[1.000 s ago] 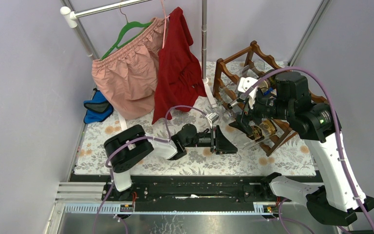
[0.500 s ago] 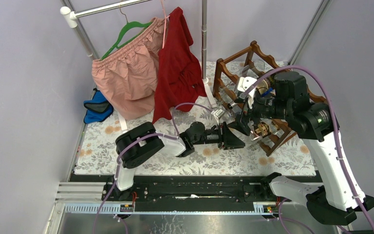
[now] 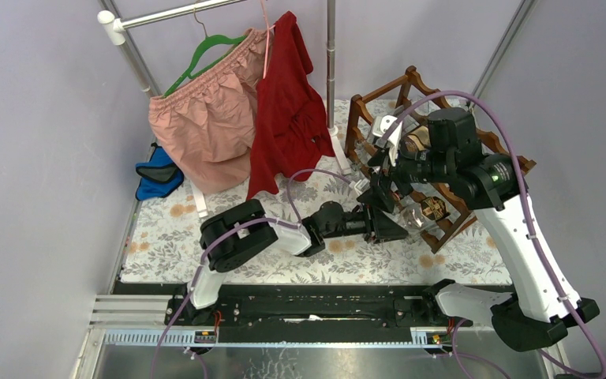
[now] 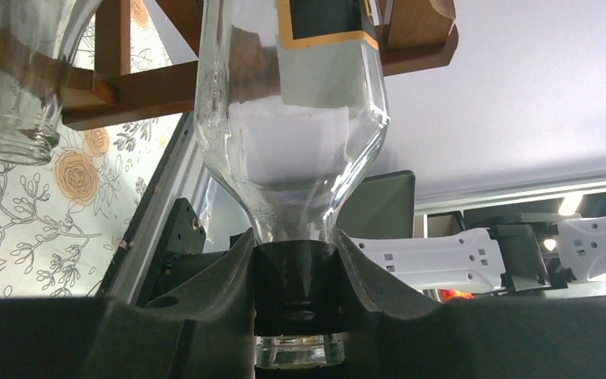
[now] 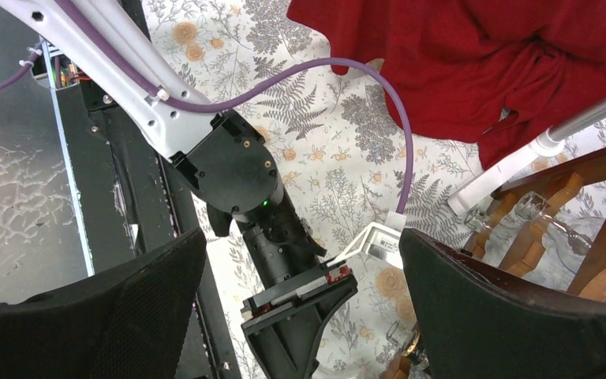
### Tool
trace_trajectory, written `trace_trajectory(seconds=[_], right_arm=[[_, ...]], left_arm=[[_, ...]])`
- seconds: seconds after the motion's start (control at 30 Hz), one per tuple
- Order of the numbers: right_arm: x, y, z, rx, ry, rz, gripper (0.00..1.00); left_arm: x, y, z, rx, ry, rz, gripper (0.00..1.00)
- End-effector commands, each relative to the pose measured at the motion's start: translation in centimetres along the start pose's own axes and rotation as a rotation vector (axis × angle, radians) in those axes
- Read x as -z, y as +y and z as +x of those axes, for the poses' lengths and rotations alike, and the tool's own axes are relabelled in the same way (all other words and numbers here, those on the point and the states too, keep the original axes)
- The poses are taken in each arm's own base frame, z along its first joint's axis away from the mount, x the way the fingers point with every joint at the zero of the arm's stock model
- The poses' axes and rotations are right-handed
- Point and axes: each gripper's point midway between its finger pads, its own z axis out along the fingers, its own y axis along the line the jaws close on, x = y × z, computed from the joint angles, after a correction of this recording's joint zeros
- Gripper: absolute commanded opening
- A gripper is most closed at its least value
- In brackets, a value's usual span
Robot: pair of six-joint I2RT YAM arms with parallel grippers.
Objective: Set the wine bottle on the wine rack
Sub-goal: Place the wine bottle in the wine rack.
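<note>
Left gripper (image 4: 296, 268) farther forward, around wine bottle (image 4: 288, 150) neck.

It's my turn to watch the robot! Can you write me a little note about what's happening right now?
Left gripper: shut on the neck of the wine bottle.
Right gripper: open, holding nothing, hovering above the left arm beside the wine rack.
Things: the bottle's body lies among the rack's lower rails, neck pointing out toward the left gripper; another clear bottle sits in the rack beside it.
Done: bottle gripped and brought into the rack.
Left: I can't tell if it rests fully in place; probably settle it, let go, draw the arm back.
</note>
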Motion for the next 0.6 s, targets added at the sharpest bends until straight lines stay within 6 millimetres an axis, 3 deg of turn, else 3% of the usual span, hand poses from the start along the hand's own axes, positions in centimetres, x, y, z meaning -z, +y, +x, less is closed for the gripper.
trace_trajectory(seconds=[0.0,0.57], right_arm=[[-0.4,-0.3,-1.3,-0.009,-0.057,-0.007,1.00],[-2.2,-1.5,-0.5,-0.055,-0.051,0.004,1.00]], left_arm=[[-0.8,-8.9,-1.8,-0.134,-0.129,0.308,0.00],[-3.9,-8.6,-3.2,-0.123,-0.195,0.314,0.00]])
